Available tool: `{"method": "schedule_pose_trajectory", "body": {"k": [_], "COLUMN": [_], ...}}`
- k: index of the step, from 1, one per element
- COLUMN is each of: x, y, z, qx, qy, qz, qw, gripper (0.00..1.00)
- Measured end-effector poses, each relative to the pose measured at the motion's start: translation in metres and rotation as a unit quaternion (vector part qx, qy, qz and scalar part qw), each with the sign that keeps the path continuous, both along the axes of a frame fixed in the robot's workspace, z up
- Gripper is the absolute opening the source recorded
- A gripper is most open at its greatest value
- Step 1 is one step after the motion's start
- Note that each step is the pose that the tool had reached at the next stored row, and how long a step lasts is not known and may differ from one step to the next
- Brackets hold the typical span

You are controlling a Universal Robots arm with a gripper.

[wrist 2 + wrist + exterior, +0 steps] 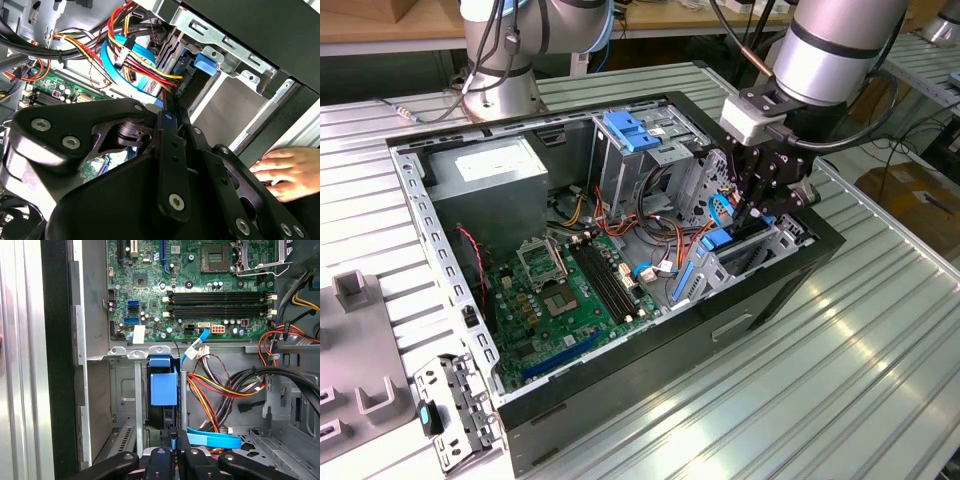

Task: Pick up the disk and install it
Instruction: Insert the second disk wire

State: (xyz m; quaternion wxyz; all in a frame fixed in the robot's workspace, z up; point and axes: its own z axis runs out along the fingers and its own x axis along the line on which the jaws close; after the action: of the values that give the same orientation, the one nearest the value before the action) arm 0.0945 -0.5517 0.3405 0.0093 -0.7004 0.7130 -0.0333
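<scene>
While 1 gripper (752, 212) hangs over drive bay, fingers clenched on 1 disk (163, 388) (blue-railed, standing edgewise).

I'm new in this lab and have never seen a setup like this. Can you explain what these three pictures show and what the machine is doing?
The silver tube is a robot arm, and the black claw at its end is the gripper. The exterior view comes from a camera standing off the arm. It shows an open computer case lying on a ribbed metal table, with a green circuit board and a grey power box inside. The two wrist views come from cameras riding on the arm, looking past the gripper into the case. In the first wrist view, the disk with its blue rail stands on edge in a metal cage, and the gripper is right at it. In the second wrist view, a person's hand is beside the case.
</scene>
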Motion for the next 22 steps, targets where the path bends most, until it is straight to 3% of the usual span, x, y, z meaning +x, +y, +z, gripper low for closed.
{"method": "schedule_pose_trajectory", "body": {"k": [5,6,11,14,18,22], "x": [0.0,0.0001,0.0001,0.0001,0.0002,0.0001], "y": [0.0,0.0,0.0003,0.0003,0.0003,0.0003], "z": [-0.0004,-0.0005,0.0135,0.0145,0.0146,0.0148], "qx": [0.0002,0.0005,0.0001,0.0002,0.0001,0.0001], "qy": [-0.0001,-0.0001,0.0,0.0,0.0,0.0], "qz": [0.0,0.0,0.0,0.0,0.0,0.0], "qw": [1.0,1.0,1.0,1.0,1.0,1.0], "gripper": [0.16,0.24,0.24,0.24,0.11,0.11]}}
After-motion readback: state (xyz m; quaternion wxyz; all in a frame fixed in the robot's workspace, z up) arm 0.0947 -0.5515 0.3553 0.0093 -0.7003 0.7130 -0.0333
